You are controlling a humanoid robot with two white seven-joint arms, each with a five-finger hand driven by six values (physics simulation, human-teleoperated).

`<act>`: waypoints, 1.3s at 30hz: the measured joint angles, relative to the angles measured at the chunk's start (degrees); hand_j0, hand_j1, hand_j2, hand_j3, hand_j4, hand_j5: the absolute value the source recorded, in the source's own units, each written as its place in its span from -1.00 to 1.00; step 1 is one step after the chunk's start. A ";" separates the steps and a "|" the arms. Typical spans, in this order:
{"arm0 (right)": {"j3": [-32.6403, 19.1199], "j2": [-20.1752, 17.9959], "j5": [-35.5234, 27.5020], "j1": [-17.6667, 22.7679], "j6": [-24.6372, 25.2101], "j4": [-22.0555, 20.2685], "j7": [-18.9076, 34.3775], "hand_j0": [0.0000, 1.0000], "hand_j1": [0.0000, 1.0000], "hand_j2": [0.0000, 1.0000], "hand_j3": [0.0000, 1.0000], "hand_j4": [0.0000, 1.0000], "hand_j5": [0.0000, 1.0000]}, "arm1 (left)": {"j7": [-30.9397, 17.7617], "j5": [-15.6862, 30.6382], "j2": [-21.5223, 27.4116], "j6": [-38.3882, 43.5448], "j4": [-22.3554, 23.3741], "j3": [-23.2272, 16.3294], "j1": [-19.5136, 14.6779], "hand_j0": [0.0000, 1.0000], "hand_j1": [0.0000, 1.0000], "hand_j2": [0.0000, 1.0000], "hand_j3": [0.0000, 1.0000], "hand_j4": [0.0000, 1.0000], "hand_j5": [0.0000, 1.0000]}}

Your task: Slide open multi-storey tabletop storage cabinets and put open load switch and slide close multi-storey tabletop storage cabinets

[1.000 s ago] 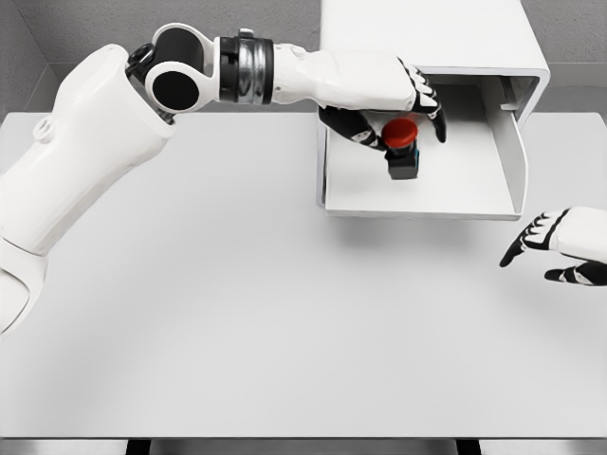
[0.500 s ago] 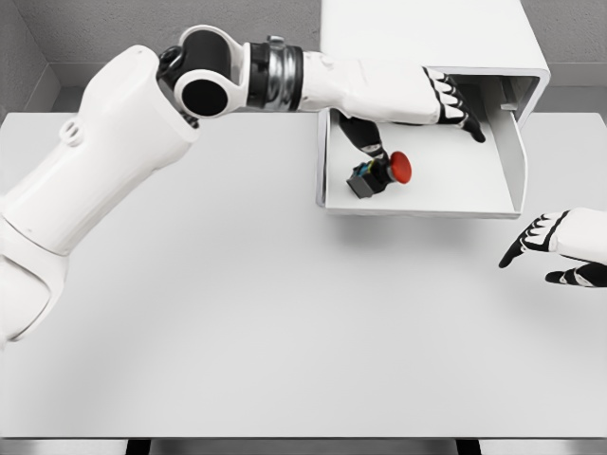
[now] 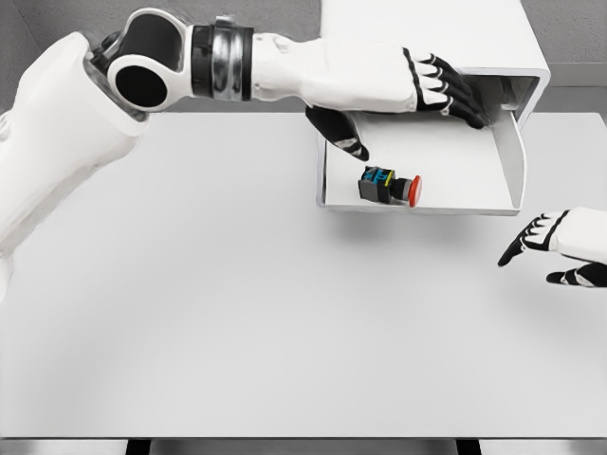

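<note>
One load switch [image 3: 389, 186] lying in one open drawer [image 3: 474, 194], left hand [image 3: 417, 90] fingers released above, right hand [image 3: 560, 245] relaxed.

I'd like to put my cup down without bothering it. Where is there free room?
The table is bare in front of the drawer, from the left edge across to the right hand. Inside the drawer only the right part, beside the switch, is free. It is crowded at the drawer's back, where the left hand hangs open above it.
</note>
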 measured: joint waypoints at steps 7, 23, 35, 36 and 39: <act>0.00 0.00 -1.10 -2.37 0.01 0.00 0.00 0.43 0.43 0.43 0.43 0.43 0.43 | -0.02 8.82 32.29 -0.12 -7.29 3.37 17.94 1.00 1.00 1.00 1.00 1.00 1.00; 0.45 0.21 -3.30 -3.96 0.00 0.00 0.00 0.43 0.43 0.43 0.43 0.43 0.43 | 0.00 6.49 33.57 0.01 -6.28 6.21 23.38 1.00 1.00 1.00 1.00 1.00 1.00; 5.78 2.29 -0.75 -8.61 0.01 0.13 0.00 0.42 0.42 0.42 0.42 0.42 0.42 | 0.00 6.42 33.64 0.01 -6.45 6.07 23.55 1.00 1.00 1.00 1.00 1.00 1.00; 6.17 2.57 -0.29 -8.96 0.00 0.17 0.01 0.42 0.42 0.42 0.42 0.42 0.42 | 0.00 6.42 33.64 0.01 -6.45 6.07 23.55 1.00 1.00 1.00 1.00 1.00 1.00; 6.91 3.18 0.47 -9.67 0.00 0.23 0.00 0.43 0.43 0.43 0.43 0.43 0.43 | 0.00 6.42 33.64 0.01 -6.44 6.09 23.56 1.00 1.00 1.00 1.00 1.00 1.00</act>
